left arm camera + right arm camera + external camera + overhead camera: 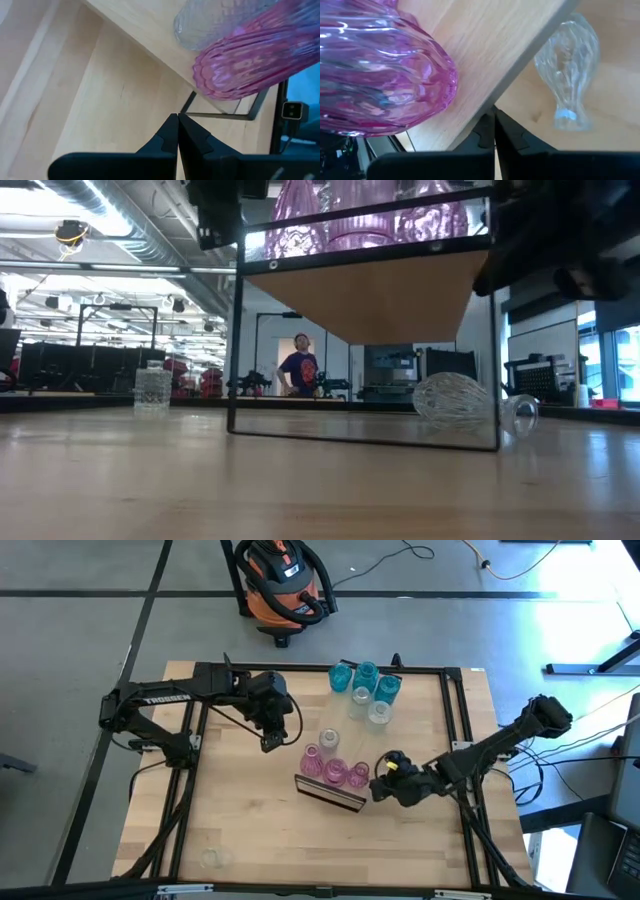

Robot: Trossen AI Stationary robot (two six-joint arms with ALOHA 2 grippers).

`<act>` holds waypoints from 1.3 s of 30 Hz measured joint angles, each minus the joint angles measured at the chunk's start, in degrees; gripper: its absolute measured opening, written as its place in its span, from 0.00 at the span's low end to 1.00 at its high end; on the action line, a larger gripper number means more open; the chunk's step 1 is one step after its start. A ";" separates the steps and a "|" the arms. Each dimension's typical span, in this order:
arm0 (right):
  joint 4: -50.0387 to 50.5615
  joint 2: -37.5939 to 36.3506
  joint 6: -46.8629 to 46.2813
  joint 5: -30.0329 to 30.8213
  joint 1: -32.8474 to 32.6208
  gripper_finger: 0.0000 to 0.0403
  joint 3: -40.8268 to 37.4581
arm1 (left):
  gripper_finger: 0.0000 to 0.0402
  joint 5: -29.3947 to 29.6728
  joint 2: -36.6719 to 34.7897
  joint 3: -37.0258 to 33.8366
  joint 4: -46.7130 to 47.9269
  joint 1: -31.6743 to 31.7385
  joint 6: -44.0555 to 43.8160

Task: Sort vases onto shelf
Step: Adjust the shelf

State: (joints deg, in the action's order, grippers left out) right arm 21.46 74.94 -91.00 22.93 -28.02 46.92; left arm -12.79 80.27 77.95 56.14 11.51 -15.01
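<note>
The shelf [335,797] is a light-wood board raised on a thin black frame [236,330]. Three pink vases [335,772] stand on it in a row, and they also show in the low view [360,210]. A clear vase [328,740] stands just behind them. Several teal vases [366,680] and two clear ones [378,713] stand at the table's far edge. Another clear vase [567,60] lies on its side on the table beside the shelf. My left gripper [270,743] is shut and empty, left of the shelf. My right gripper [383,780] is shut at the shelf's right end. My right gripper has its shut fingertips [492,117] right at the edge of the shelf board [520,65], beside the rightmost pink vase [380,70]. I cannot tell whether they touch the board.
An orange-and-black shop vacuum [285,585] stands on the floor beyond the table. A small clear glass [152,390] stands on the tabletop. A person [300,367] stands far back in the room. Bare tabletop [260,830] lies in front of the shelf.
</note>
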 joint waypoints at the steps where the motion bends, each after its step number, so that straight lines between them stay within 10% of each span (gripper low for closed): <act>1: -0.53 0.00 1.21 -0.57 0.60 0.00 0.00 | 0.00 0.21 -0.22 0.00 -0.01 0.00 -0.83; 10: -2.08 0.00 8.01 -2.22 4.55 0.00 0.00 | 0.00 3.02 -2.29 0.00 3.84 -0.09 -4.03; 19: -6.02 1.94 12.14 -3.58 7.11 0.00 0.04 | 0.00 19.82 -6.55 0.04 13.39 -1.49 -8.44; 39: -24.84 11.32 16.56 -9.15 11.22 0.00 0.09 | 0.00 22.98 -10.79 0.00 23.10 -1.49 -10.18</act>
State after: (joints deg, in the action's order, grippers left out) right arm -3.38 86.26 -74.43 13.79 -16.80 47.00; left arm 10.19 69.48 77.95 79.24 10.02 -25.19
